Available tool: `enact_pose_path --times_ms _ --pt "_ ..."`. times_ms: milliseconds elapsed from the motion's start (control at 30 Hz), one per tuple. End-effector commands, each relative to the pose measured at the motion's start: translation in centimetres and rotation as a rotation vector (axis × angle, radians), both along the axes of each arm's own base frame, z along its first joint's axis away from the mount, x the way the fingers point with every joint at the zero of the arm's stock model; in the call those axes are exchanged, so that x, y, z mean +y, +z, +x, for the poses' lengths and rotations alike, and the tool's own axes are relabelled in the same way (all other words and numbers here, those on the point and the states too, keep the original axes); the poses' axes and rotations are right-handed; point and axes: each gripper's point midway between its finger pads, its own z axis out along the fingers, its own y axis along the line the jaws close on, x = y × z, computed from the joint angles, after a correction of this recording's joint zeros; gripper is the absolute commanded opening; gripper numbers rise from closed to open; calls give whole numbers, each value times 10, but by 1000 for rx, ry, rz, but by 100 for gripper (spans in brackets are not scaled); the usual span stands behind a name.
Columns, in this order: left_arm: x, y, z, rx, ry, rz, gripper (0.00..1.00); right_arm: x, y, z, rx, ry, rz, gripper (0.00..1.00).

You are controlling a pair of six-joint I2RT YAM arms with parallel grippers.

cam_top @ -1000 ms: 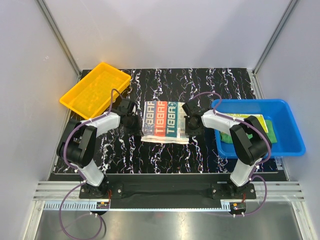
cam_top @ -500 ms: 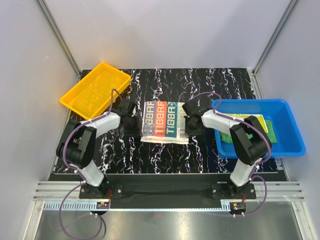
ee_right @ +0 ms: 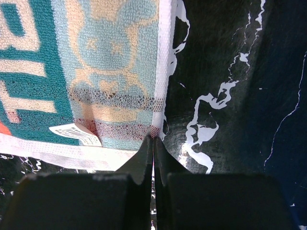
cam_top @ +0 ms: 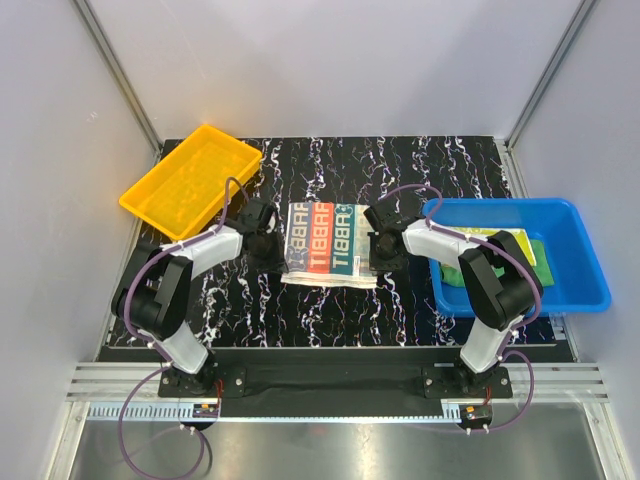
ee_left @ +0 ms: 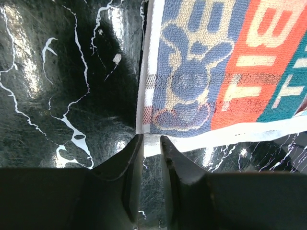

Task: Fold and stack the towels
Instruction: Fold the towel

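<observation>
Now, at the table's (cam_top: 420, 300) far left corner sits the tray (cam_top: 185, 180). Right of it, the left gripper (ee_left: 149, 140) has its jaws slightly apart, straddling a corner hem on the left edge of the printed towel (cam_top: 322, 243), which lies flat mid-table. I judge it should close squarely on that hem before any lift. Both arms should then rise together and carry the gripped edge evenly across so the corners meet. The right gripper (ee_right: 153, 139) is pressed together on the towel's right corner, seemingly pinching the hem. In the bin (cam_top: 580, 290) at the right edge, the green towel (cam_top: 452, 272) and yellow towel (cam_top: 495, 240) lie partly hidden by the right arm. Whether the left jaws touch cloth is unclear.
</observation>
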Motion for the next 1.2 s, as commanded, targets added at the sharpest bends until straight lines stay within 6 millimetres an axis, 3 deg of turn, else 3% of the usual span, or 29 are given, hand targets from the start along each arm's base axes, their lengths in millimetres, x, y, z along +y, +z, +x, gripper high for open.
enact_pose_path --times_ms 0,167,367,533,833,1167 --pt "-1 -6 4 -17 18 -4 24 5 3 8 -23 7 24 0" --pt "-2 -9 3 -8 16 0 17 4 3 8 -24 9 21 0" --pt "-4 -8 3 -3 13 0 16 8 4 8 -22 10 42 0" --pt "-1 -7 5 -5 22 20 0 8 4 7 -21 17 39 0" --pt "0 21 11 -39 21 43 0 9 14 12 -42 8 46 0" --pt "-3 31 12 -51 16 31 0 4 22 15 -52 -4 12 0"
